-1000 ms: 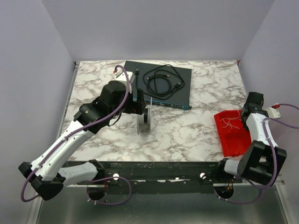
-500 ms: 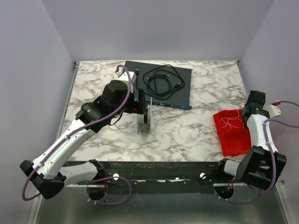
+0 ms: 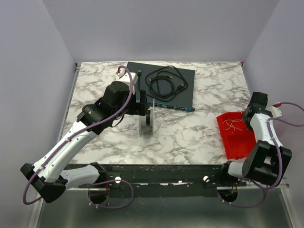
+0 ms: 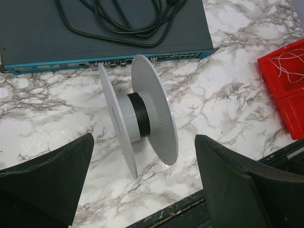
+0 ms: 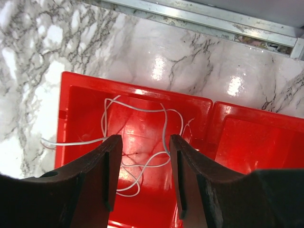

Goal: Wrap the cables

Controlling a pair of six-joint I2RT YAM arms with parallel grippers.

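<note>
The thin white wire [image 5: 163, 121] lies in loose loops inside a red bin [image 5: 90, 102] at the table's right side, with one end trailing over the bin's back wall. My right gripper [image 5: 145, 142] is open just above the bin, its fingers either side of the loops and holding nothing. The whitish round spool [image 4: 142, 114] stands on its flange rims on the marble table, with a dark band round its hub. My left gripper [image 4: 143, 140] is open above and in front of the spool, not touching it. In the top view the spool [image 3: 147, 121] is mid-table and the wire [image 3: 232, 126] is far right.
A dark flat box with a blue front edge [image 3: 137, 71] sits at the back centre with a black coiled cable [image 3: 166, 81] on top. The red bin [image 3: 228, 140] has a second compartment at its front. The black front rail [image 3: 156, 172] runs along the near edge.
My right arm has shifted slightly over the red bin. My left arm has stayed almost still near the spool. The spool and wire have not moved.
</note>
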